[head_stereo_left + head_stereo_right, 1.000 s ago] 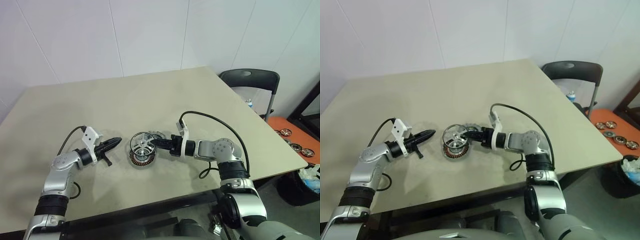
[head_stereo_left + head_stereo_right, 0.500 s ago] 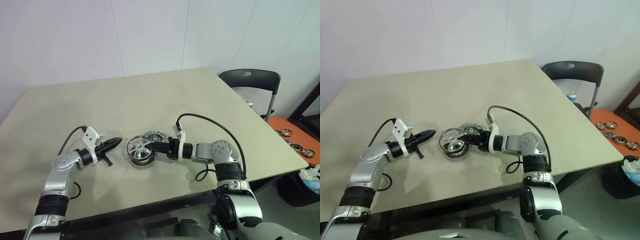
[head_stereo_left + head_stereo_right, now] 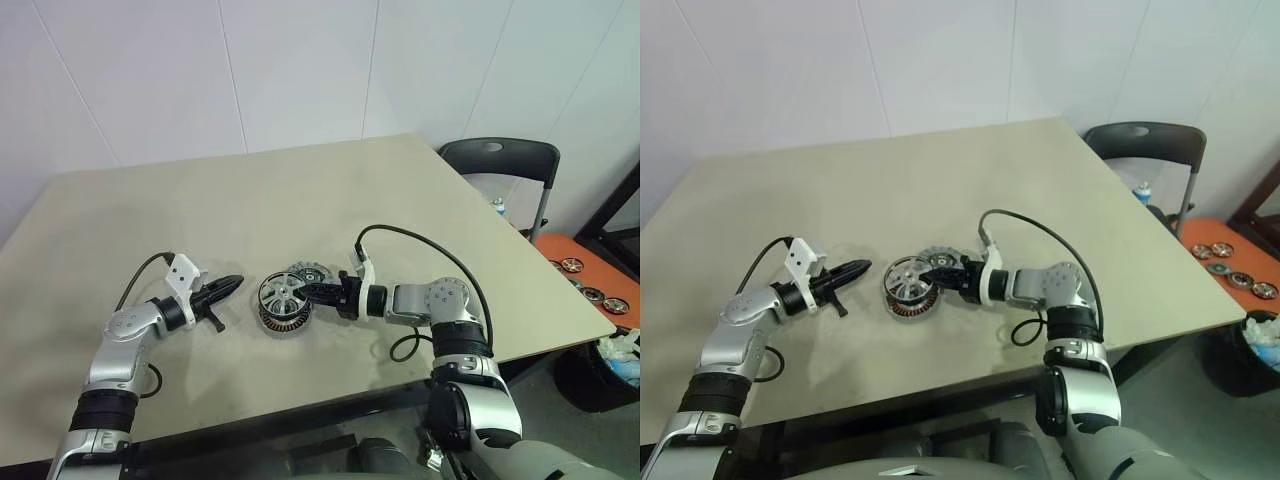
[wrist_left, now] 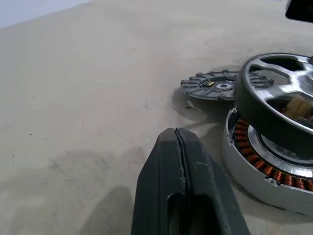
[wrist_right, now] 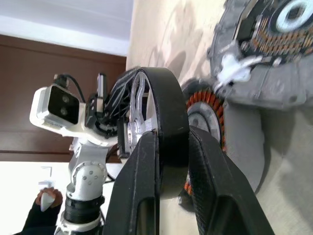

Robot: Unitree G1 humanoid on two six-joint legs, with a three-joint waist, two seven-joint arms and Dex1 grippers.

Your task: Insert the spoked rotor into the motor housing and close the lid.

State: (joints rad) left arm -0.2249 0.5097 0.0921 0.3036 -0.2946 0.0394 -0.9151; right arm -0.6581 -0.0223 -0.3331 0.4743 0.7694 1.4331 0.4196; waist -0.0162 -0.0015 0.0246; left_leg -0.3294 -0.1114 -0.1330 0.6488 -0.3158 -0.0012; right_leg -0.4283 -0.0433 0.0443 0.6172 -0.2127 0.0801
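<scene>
Beige desk fills most of the head view, with 3 small motor parts clustered at its centre. At centre frame the right hand clamps its 2 black fingers on the dark rim of the spoked rotor, holding it tilted just above the motor housing, whose copper windings show beneath it. Whether the rotor's lower edge touches the housing cannot be told. The lid, a ribbed silver-grey disc, lies flat on the desk just behind the housing, toward the upper right of the cluster. Left of centre, the left hand is clenched on nothing, its tips pointing at the housing from nearby.

To seat the rotor well, it likely needs levelling so its hub lines up over the housing's centre hub, then a straight, gentle descent. Releasing it while tilted risks jamming it against the rim.
</scene>
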